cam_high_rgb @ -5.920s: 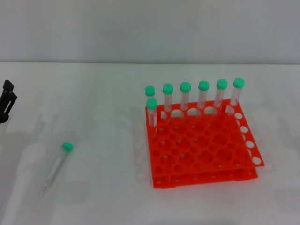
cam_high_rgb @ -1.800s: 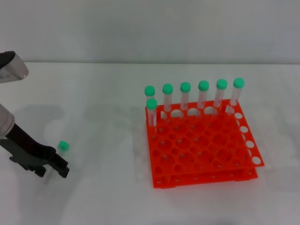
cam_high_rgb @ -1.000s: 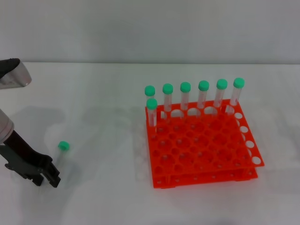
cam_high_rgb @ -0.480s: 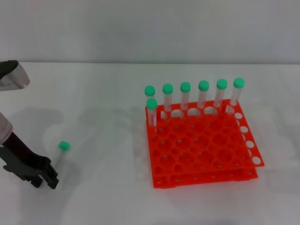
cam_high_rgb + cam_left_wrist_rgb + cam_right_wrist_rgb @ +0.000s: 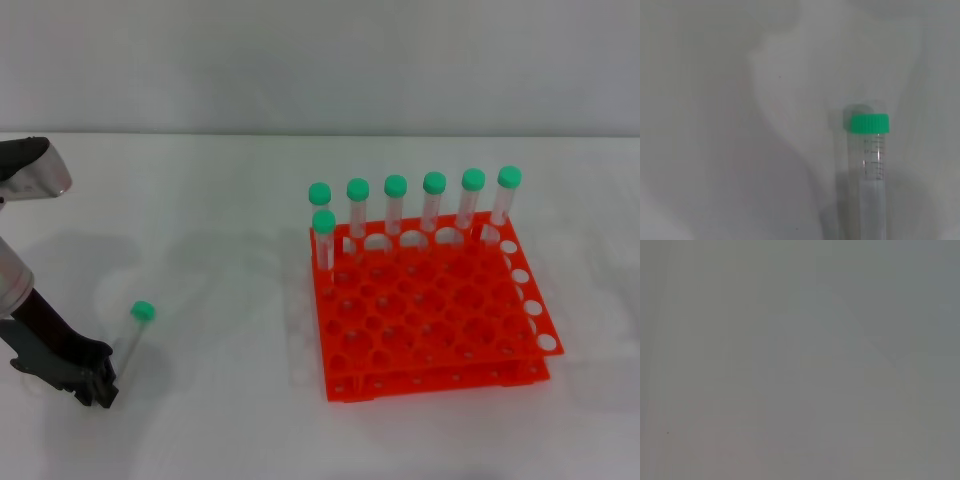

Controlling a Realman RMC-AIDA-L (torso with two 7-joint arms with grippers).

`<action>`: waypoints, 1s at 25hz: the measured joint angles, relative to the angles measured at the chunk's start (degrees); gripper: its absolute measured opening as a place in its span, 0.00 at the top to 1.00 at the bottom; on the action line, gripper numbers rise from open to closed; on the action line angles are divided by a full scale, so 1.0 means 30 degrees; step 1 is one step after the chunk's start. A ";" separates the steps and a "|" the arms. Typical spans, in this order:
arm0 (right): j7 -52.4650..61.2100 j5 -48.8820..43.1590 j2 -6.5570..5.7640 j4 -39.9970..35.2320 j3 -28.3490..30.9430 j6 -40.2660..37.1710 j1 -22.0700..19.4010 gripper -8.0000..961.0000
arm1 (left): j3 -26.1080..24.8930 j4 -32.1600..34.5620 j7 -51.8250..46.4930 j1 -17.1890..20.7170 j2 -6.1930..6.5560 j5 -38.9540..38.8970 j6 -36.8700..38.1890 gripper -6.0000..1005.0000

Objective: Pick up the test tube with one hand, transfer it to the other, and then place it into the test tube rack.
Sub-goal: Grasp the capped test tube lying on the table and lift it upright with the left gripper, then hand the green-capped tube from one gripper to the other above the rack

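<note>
Black fingers of my left gripper (image 5: 100, 385) sit at the tapered end of the clear, green-capped test tube (image 5: 131, 340) on the white table (image 5: 220, 300); whether they pinch it I cannot tell. Farther right stands the glossy orange-red test tube rack (image 5: 430, 310), seven capped tubes (image 5: 433, 205) upright along its far rows. My right gripper is out of sight.

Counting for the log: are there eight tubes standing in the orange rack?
No, seven green-capped tubes stand in the test tube rack; the eighth test tube is off to its left by the left claw.
</note>
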 joint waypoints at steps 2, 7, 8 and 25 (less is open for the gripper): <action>-0.0015 0.0000 0.0001 0.0000 -0.0001 0.0000 -0.0015 0.33 | 0.0001 -0.0029 -0.0005 -0.0001 0.0023 -0.0013 -0.0019 0.71; -0.0041 0.0000 -0.0001 0.0006 0.0000 0.0030 -0.0037 0.33 | 0.0001 -0.0161 -0.0013 -0.0066 0.0068 -0.0109 -0.0135 0.81; -0.0045 0.0000 -0.0001 0.0016 -0.0001 0.0041 -0.0041 0.33 | 0.0001 -0.0175 -0.0022 -0.0074 0.0071 -0.0120 -0.0201 0.81; 0.0263 -0.0655 -0.0175 -0.0498 -0.1283 -0.1174 -0.0463 0.33 | -0.0021 -0.4389 0.7142 0.2139 0.0784 -1.2239 0.4326 0.81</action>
